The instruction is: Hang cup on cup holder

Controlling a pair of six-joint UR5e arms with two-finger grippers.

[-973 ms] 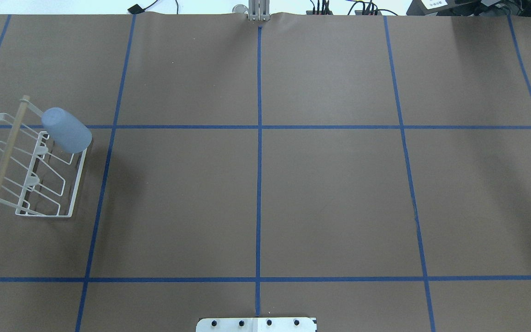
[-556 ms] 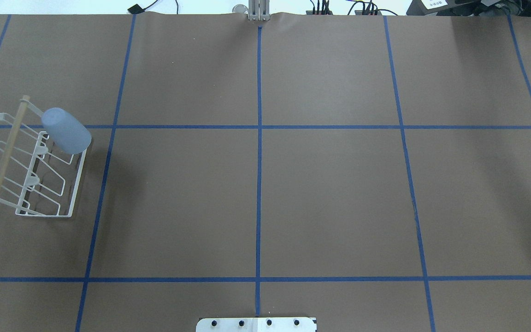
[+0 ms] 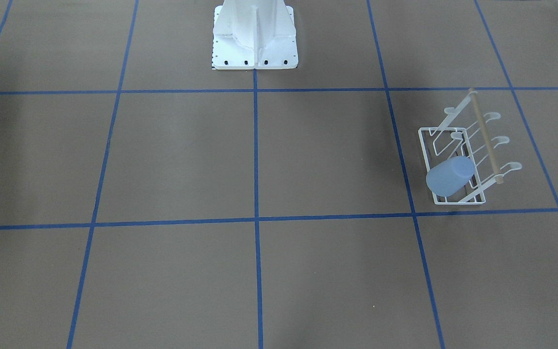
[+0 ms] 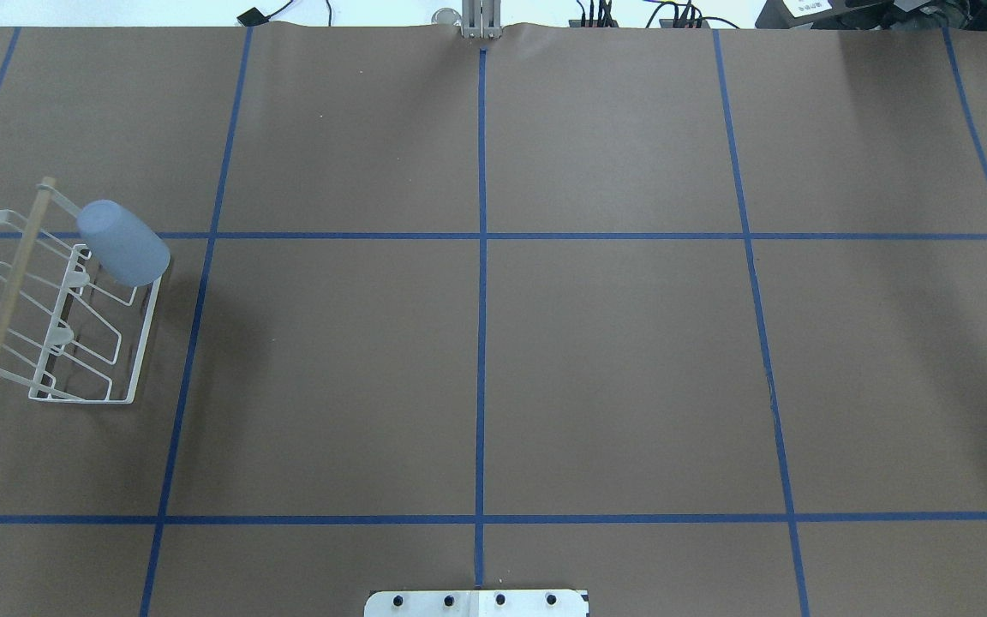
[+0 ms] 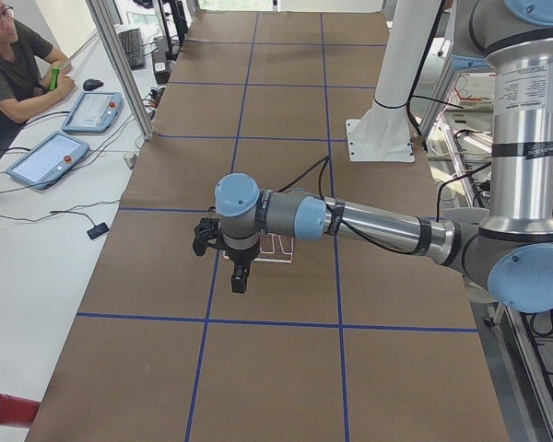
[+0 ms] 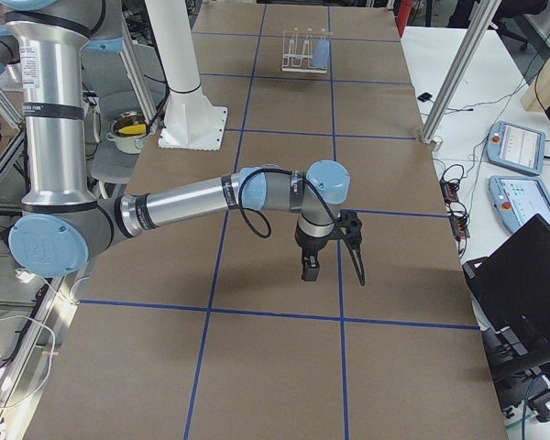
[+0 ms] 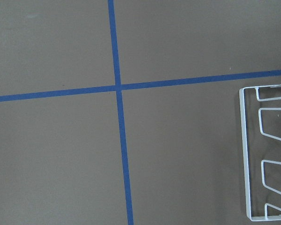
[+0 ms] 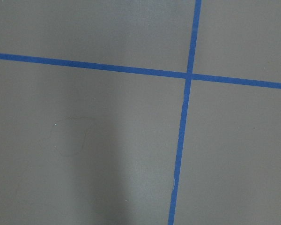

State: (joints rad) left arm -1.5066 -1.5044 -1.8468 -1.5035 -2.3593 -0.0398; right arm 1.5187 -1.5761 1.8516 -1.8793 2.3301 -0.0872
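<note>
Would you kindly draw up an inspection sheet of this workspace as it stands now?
Surface: brown table cover marked with a blue tape grid, lying flat.
Job's things: the light blue cup hangs mouth-down and tilted on an end prong of the white wire cup holder; the other prongs are bare.
Clutter: nothing seen.
Grippers: left gripper hangs above the table beside the cup holder; right gripper hangs over bare cover; neither touches the cup; open or shut cannot be told.
Cables: black cables at the table's far edge.
Surroundings: seated operator, teach pendant, laptop.
</note>
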